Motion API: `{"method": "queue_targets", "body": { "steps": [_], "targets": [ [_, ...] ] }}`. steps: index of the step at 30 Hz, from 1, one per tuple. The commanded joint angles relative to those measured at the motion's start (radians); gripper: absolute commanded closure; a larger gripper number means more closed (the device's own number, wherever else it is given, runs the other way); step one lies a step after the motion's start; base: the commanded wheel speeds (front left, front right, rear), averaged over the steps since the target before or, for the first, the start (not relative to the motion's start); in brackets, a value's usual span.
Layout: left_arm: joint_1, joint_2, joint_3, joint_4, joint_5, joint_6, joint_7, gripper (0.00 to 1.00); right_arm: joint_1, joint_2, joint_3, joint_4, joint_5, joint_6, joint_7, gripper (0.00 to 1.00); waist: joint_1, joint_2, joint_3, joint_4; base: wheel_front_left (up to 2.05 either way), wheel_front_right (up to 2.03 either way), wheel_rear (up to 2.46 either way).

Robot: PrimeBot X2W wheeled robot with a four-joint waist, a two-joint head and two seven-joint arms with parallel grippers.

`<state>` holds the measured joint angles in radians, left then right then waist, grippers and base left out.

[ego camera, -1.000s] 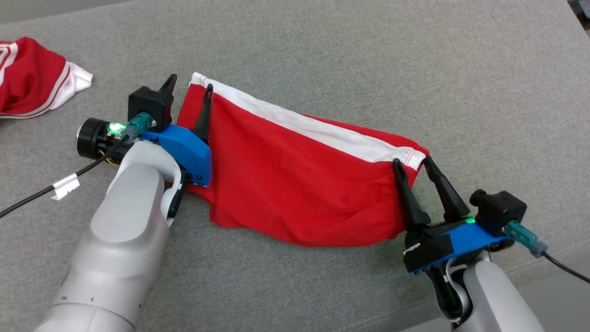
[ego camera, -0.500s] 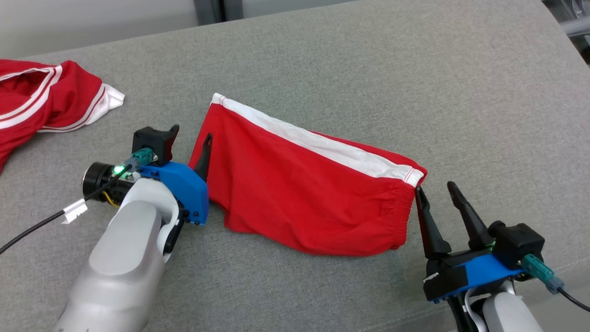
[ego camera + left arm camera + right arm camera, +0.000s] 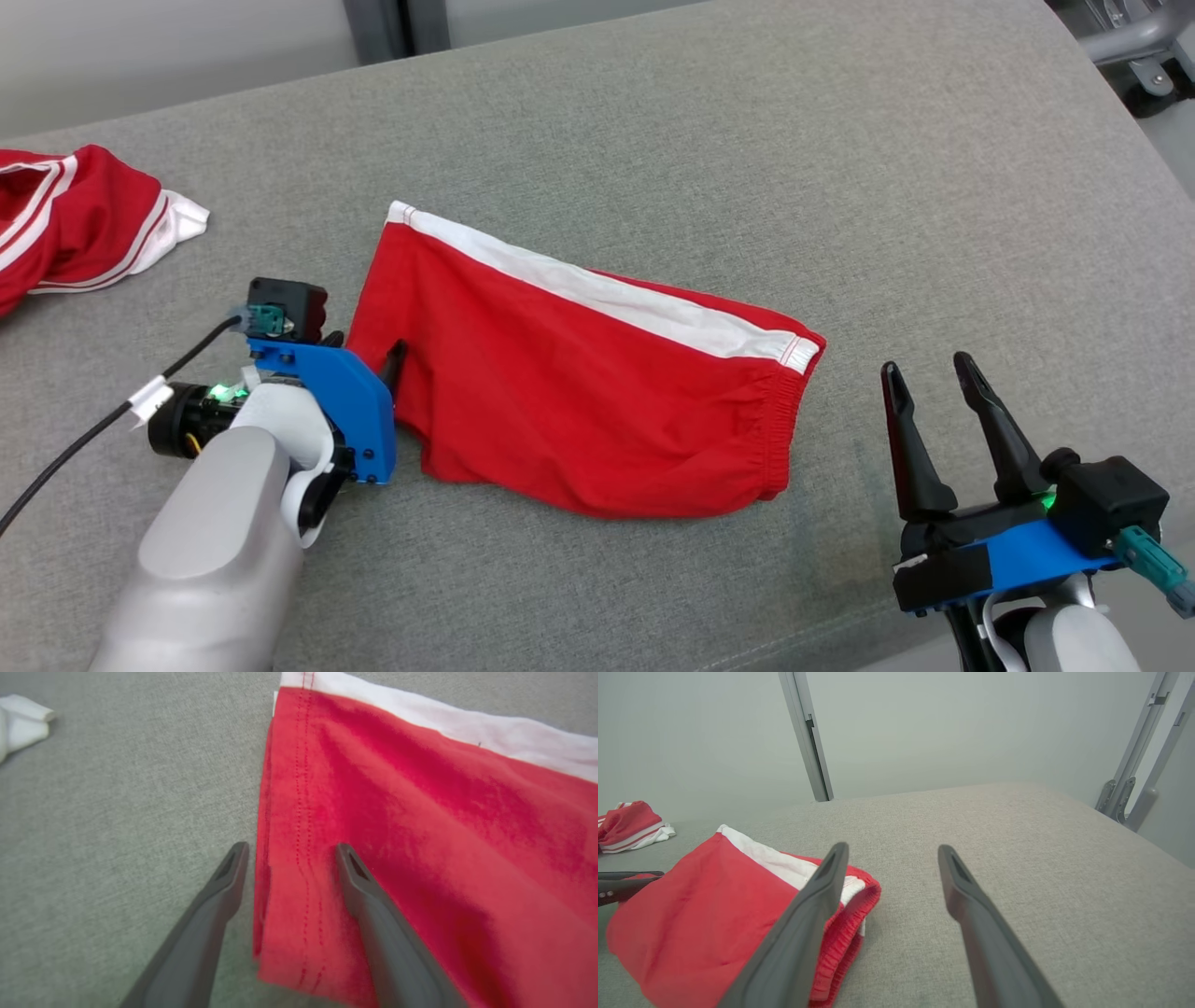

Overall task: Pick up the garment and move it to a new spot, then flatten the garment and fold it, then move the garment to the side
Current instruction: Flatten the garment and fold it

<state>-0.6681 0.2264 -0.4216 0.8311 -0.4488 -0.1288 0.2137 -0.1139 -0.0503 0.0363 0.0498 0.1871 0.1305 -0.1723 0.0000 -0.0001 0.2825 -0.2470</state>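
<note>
garment [image 3: 579,392]: red shorts, white stripe, flat at mid-bench [image 3: 747,140] | left gripper [image 3: 292,848]: at garment's 9 o'clock edge, fingers apart astride the hem, gripping nothing | right gripper [image 3: 925,366]: at garment's 3 o'clock, clear of it, fingers apart, empty | second red garment [image 3: 75,219]: bunched at 10 o'clock, well apart

Red shorts [image 3: 579,392] w/ white side stripe, folded over, lying flat approx mid grey fabric surface [image 3: 747,140]. Elastic waistband at right end, stitched hem at left. Long axis runs diagonally.
</note>
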Motion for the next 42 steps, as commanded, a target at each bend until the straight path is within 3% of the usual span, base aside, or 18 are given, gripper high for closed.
{"method": "queue_targets", "body": {
  "steps": [1, 8, 9, 10, 11, 13, 25, 35, 42],
  "targets": [
    [0.01, 0.012, 0.011, -0.006, -0.011, 0.005, 0.016, 0.0, 0.01, 0.0, -0.001, -0.009, 0.005, 0.0, 0.001, 0.0, 0.0, 0.0001, 0.002, -0.005, 0.0, 0.0, 0.0],
    [0.051, 0.027, 0.007, -0.021, -0.052, 0.008, 0.12, 0.0, 0.013, 0.0, 0.004, -0.02, 0.015, 0.0, -0.002, 0.0, 0.0, 0.0001, 0.006, -0.019, 0.0, 0.0, 0.0],
    [0.057, 0.026, 0.002, -0.03, -0.061, 0.006, 0.132, 0.07, 0.013, 0.0, 0.003, -0.02, 0.016, 0.0, -0.004, 0.0, 0.0, 0.0001, 0.005, -0.02, 0.0, 0.0, 0.0],
    [0.062, 0.024, 0.002, -0.039, -0.074, 0.004, 0.139, 0.29, 0.012, 0.0, 0.002, -0.02, 0.015, 0.0, -0.006, 0.0, 0.0, 0.0001, 0.005, -0.02, 0.0, 0.0, 0.0],
    [0.067, 0.022, 0.002, -0.05, -0.082, 0.002, 0.144, 0.61, 0.011, 0.0, 0.001, -0.019, 0.016, 0.0, -0.008, 0.0, 0.0, 0.0001, 0.005, -0.02, 0.0, 0.0, 0.0],
    [0.077, 0.025, -0.002, -0.069, -0.095, 0.001, 0.152, 1.0, 0.008, 0.0, 0.0, -0.017, 0.017, 0.0, -0.01, 0.0, 0.0, 0.0001, 0.003, -0.019, 0.0, 0.0, 0.0],
    [0.147, 0.025, 0.041, -0.19, -0.168, 0.003, 0.043, 1.0, -0.006, 0.0, -0.046, -0.028, -0.011, 0.0, -0.038, 0.0, 0.0, 0.0001, -0.032, 0.047, 0.0, 0.0, 0.0],
    [0.309, -0.004, 0.066, -0.31, -0.211, 0.051, -0.033, 1.0, 0.008, 0.0, -0.07, -0.052, -0.045, 0.0, -0.007, 0.0, 0.0, 0.0001, -0.087, 0.173, 0.0, 0.0, 0.0],
    [0.406, -0.03, 0.064, -0.373, -0.228, 0.083, -0.049, 1.0, 0.018, 0.0, -0.07, -0.058, -0.05, 0.0, 0.015, 0.0, 0.0, 0.0001, -0.112, 0.219, 0.0, 0.0, 0.0]
  ]
}}
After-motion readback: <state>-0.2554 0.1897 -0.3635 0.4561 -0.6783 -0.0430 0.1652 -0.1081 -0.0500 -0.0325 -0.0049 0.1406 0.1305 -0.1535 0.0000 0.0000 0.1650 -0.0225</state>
